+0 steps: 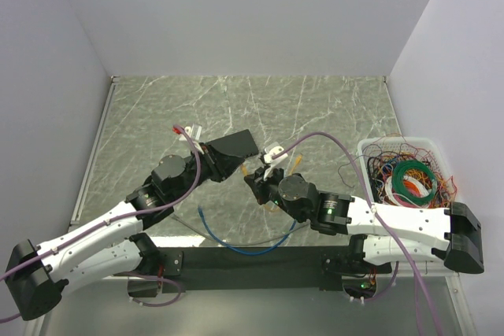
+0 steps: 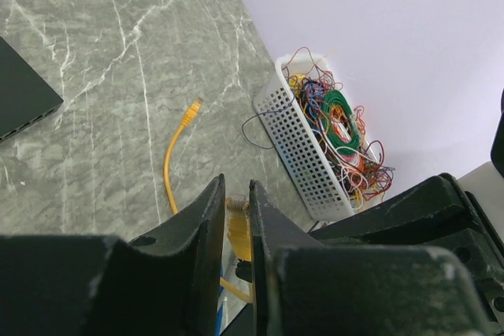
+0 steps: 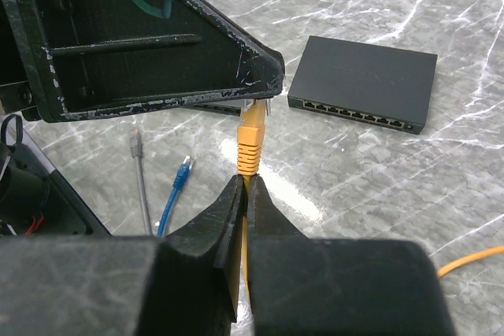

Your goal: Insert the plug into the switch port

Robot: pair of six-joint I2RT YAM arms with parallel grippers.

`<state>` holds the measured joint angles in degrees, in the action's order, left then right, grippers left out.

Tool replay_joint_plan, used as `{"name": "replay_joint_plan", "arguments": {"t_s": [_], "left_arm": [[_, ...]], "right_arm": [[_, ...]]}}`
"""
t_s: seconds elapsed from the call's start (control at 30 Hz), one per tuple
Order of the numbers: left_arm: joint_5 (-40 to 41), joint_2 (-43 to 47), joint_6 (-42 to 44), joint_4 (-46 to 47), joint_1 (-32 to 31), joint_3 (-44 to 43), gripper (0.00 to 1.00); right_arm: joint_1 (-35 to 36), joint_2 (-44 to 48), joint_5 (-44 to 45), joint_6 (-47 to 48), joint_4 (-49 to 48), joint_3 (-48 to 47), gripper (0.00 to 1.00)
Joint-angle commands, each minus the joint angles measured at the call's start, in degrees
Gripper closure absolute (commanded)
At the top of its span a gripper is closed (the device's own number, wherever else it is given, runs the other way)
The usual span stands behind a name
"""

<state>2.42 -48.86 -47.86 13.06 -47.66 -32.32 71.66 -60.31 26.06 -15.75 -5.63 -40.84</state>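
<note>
The yellow plug (image 3: pixel 251 133) stands upright on its yellow cable. My right gripper (image 3: pixel 246 182) is shut on the cable just below the plug's boot. My left gripper (image 2: pixel 236 186) is closed around the plug's head (image 2: pixel 238 230), and its black fingers (image 3: pixel 157 45) cover the plug's tip in the right wrist view. The black switch (image 3: pixel 362 83) lies flat on the marble table, its row of ports facing the plug from a short way off. In the top view the two grippers (image 1: pixel 250 172) meet just in front of the switch (image 1: pixel 236 145). The switch's corner shows in the left wrist view (image 2: pixel 24 96).
The yellow cable's other plug (image 2: pixel 193 108) lies loose on the table. A blue cable (image 3: pixel 177 186) and a grey cable (image 3: pixel 138 171) lie near the right gripper. A white basket (image 1: pixel 370 147) of tangled wires stands at the right, by the wall.
</note>
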Motion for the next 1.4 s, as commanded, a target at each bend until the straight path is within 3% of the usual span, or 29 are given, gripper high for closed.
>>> {"name": "replay_joint_plan", "arguments": {"t_s": [0.0,0.03,0.07,0.13,0.17,0.27,0.37,0.4,0.43,0.53,0.6,0.63,0.73,0.8,0.93,1.37], "left_arm": [[-1.97,1.39,0.04,2.58,-0.59,0.67,0.99],[-1.98,1.75,0.3,2.67,-0.51,0.85,0.99],[-1.98,2.19,0.65,2.67,-0.59,0.94,0.99],[-1.98,3.77,1.79,2.24,-0.59,1.11,0.99],[-1.98,4.3,2.5,2.06,-0.59,1.11,0.99],[-1.89,6.05,4.87,1.36,-0.51,0.85,0.99],[-3.02,7.81,7.16,1.62,-0.59,0.41,0.99],[-3.55,9.03,7.86,2.05,-0.51,0.41,0.99],[-5.12,9.83,8.82,2.49,-0.59,0.41,0.99],[-8.38,12.73,9.97,5.21,-0.42,1.29,0.99],[-13.73,14.22,10.15,7.58,-0.24,1.73,0.99],[-13.75,14.23,9.98,8.38,-0.33,1.73,0.99],[-17.79,14.58,9.19,12.16,-0.24,2.43,0.99],[-18.24,15.02,9.01,13.04,-0.24,2.87,0.99],[-17.09,15.55,7.87,16.1,-0.24,4.54,0.99],[-17.18,13.7,5.4,20.61,-0.24,6.04,0.99]], "right_arm": [[0.59,-0.59,-0.57,-0.51,-2.72,-2.49,0.86],[0.59,-0.33,-1.36,-0.42,-3.16,-2.23,0.81],[0.59,0.37,-2.32,-0.42,-3.42,-2.05,0.65],[0.5,1.42,-5.4,-0.95,-3.69,-1.7,0.46],[0.5,2.56,-6.28,-1.39,-3.43,-1.87,0.25],[-0.02,5.45,-12.33,-2.09,-3.25,-1.88,0.19],[-4.58,9.68,-25.23,-5.07,-6.4,0.31,0.18],[-10.78,10.82,-29.97,-9.0,-10.94,1.54,0.19],[-13.97,12.83,-41.33,-11.65,-13.94,4.77,0.2],[-26.17,13.82,-55.9,-22.46,-28.26,9.97,0.3],[-29.19,11.03,-65.66,-27.46,-34.24,10.34,0.39],[-29.29,10.05,-65.7,-27.49,-35.32,10.17,0.39],[-29.21,5.93,-69.91,-31.79,-42.6,10.42,0.51],[-29.29,4.25,-72.29,-36.27,-50.22,11.04,0.52],[-28.94,3.09,-73.61,-38.74,-56.5,12.53,0.52],[-26.31,2.13,-68.87,-33.74,-51.68,11.66,0.56]]}}
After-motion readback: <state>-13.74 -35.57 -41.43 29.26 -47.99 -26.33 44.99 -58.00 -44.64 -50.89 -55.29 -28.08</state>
